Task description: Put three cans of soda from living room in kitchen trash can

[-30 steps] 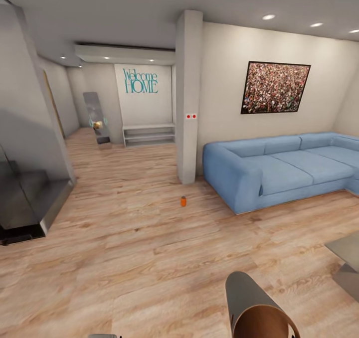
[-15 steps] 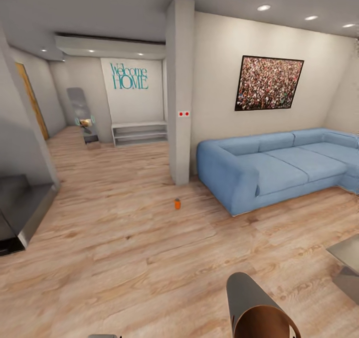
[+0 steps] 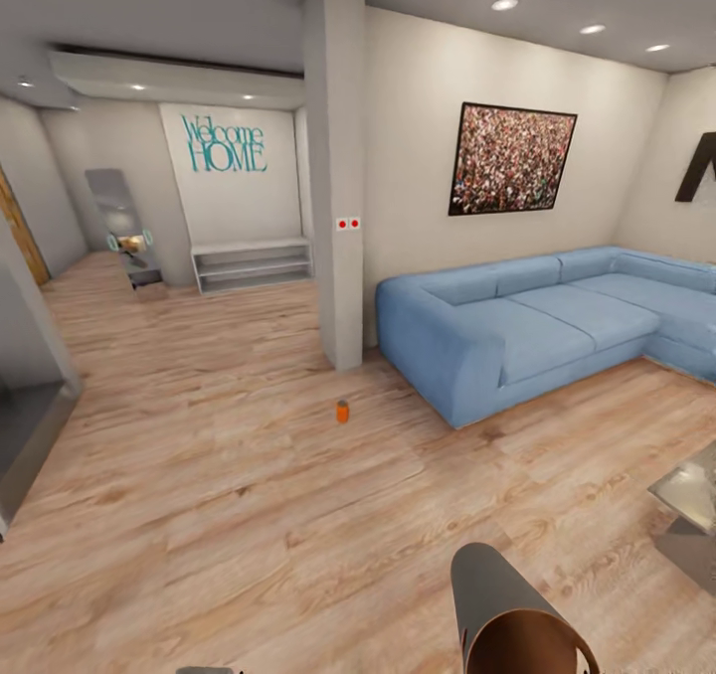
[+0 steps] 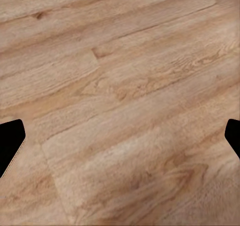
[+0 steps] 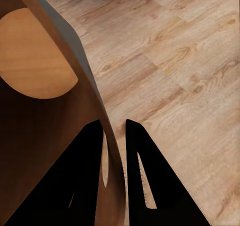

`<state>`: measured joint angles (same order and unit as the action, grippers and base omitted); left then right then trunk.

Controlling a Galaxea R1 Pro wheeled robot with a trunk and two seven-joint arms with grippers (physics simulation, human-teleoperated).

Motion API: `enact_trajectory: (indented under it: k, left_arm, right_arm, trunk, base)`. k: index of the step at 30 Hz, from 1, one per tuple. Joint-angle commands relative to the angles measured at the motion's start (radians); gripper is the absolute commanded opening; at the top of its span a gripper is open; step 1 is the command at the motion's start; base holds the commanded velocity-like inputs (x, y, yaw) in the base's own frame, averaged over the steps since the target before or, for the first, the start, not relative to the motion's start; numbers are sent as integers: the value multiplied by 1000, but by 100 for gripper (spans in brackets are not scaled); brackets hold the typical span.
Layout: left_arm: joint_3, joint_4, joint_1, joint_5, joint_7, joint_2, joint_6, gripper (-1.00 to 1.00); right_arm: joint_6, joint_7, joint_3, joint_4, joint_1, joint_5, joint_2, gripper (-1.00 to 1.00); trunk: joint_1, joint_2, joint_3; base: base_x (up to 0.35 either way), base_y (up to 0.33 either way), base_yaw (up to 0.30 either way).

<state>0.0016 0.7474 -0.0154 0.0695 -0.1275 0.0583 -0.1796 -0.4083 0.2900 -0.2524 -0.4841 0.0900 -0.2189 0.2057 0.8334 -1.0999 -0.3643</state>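
Left fingers (image 4: 120, 136): spread wide — dark tips at opposite edges of the left wrist view, over bare wood plank floor (image 4: 125, 86).
Orange soda can (image 3: 342, 412): upright on the floor, near the pillar (image 3: 336, 167), just left of the blue sofa (image 3: 527, 326).
Right fingers (image 5: 114, 161): pinching the trash can (image 5: 55, 126) wall — one finger inside, one outside.

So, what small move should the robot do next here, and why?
Probably roll forward toward the orange can, standing alone on the wood floor near the pillar. The right gripper already grips the bin by its wall, and the left gripper is open.
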Motion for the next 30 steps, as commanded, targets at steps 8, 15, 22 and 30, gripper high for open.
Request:
enact_trajectory:
  k: [8,15,22,30]
  left_arm:
    - [0,1,0,1,-1,0,0,100]
    - [0,1,0,1,-1,0,0,100]
    - [0,1,0,1,-1,0,0,100]
    - [0,1,0,1,-1,0,0,100]
  right_arm:
    - [-6,12,-47,-3,0,-1,-4,-100]
    - [-8,13,-75,-4,0,2,-9,-100]
    - [-9,14,-80,-4,0,1,-9,-100]
    - [-9,15,-82,-4,0,0,-9,-100]
  trunk:
    - [0,0,-5]
    - [0,0,-6]
    - [0,0,-6]
    - [0,0,-6]
  base:
    - [163,292,-204]
    - [161,293,-73]
    - [161,294,-36]
    - [161,294,-205]
